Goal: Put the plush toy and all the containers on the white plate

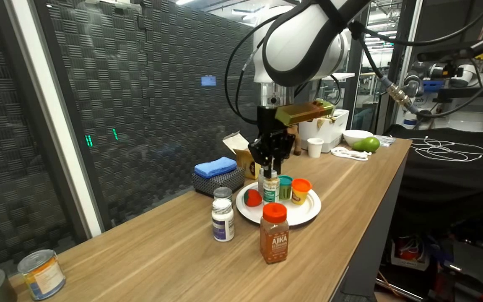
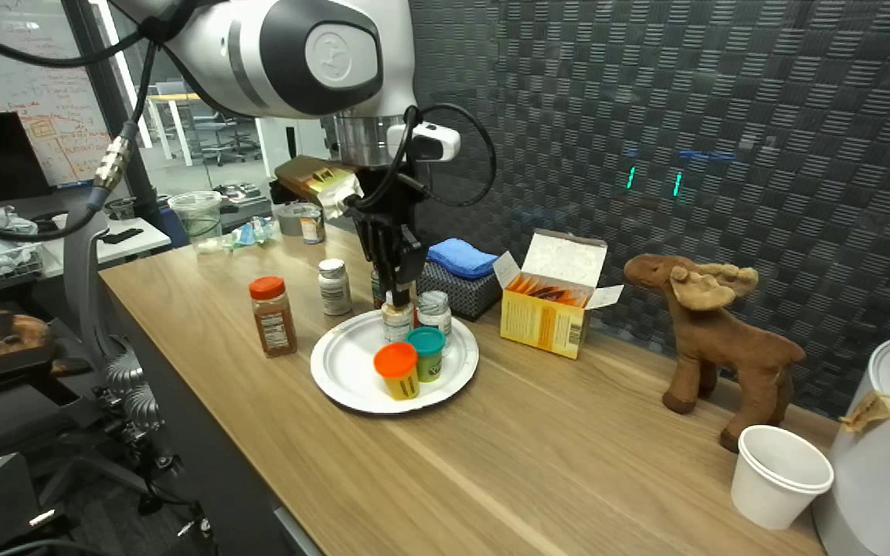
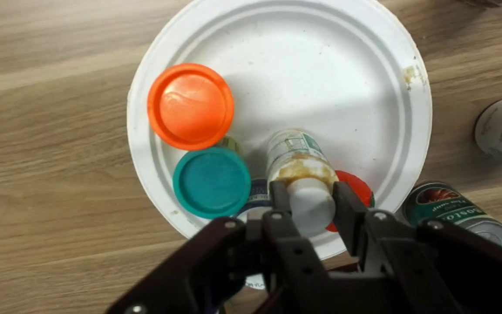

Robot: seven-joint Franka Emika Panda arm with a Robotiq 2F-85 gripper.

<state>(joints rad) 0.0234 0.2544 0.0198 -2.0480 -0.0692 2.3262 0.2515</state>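
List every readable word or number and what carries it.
"AJIKA": clear brown-filled jar, red lid.
"Boston": green metal can.
"Duck", apparently: grey tape roll.
"tech", perhaps partial: white background equipment.
Too small, blurred or cut off: white plastic bottle, whiteboard handwriting, green glowing marks, other print.

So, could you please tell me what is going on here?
A robot arm has its gripper at a white-capped bottle on the white plate, fingers on either side of the cap; whether it grips is hard to tell. An orange-lidded tub, a teal-lidded tub and a red-and-green item share the plate. A red-lidded jar and a white bottle stand on the table beside it.
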